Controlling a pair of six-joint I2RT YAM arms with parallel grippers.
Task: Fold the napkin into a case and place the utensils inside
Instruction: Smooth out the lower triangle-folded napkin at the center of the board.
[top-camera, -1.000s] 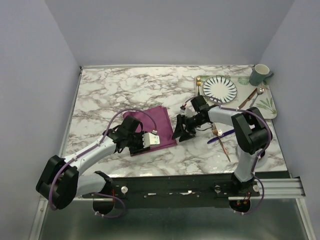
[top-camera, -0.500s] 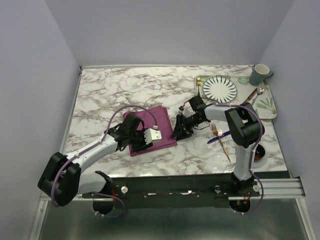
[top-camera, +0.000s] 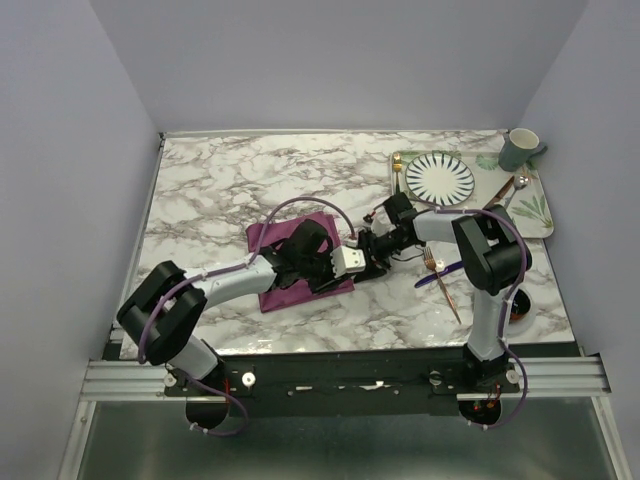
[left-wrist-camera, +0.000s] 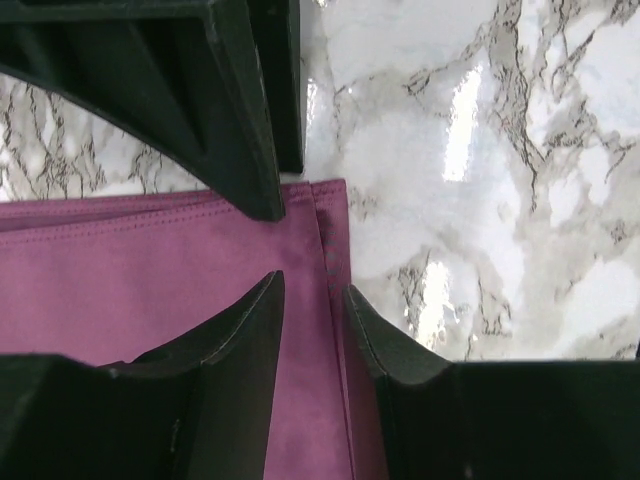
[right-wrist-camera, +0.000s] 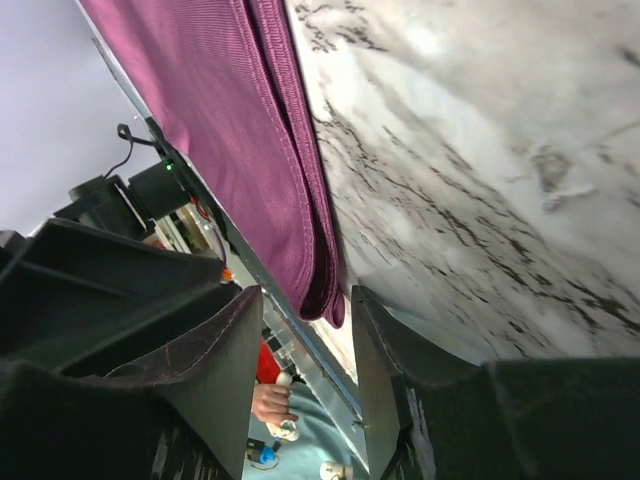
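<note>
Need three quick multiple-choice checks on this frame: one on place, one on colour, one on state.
1. Where do the fork and knife lie relative to the napkin? A on top of it; B on the marble table to its right; C inside it.
2. Napkin colour? A green; B white; C plum purple.
3. Napkin state? A folded flat; B balled up; C hanging off the table edge.
Key: 1B, they cross on bare marble; 2C, purple cloth in every view; 3A, stacked layers show at its edge.

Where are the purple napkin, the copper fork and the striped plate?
napkin (left-wrist-camera: 130, 260): left wrist view, its flat top layer.
fork (top-camera: 451, 300): top view, mid-handle.
plate (top-camera: 440, 178): top view, bare centre.
</note>
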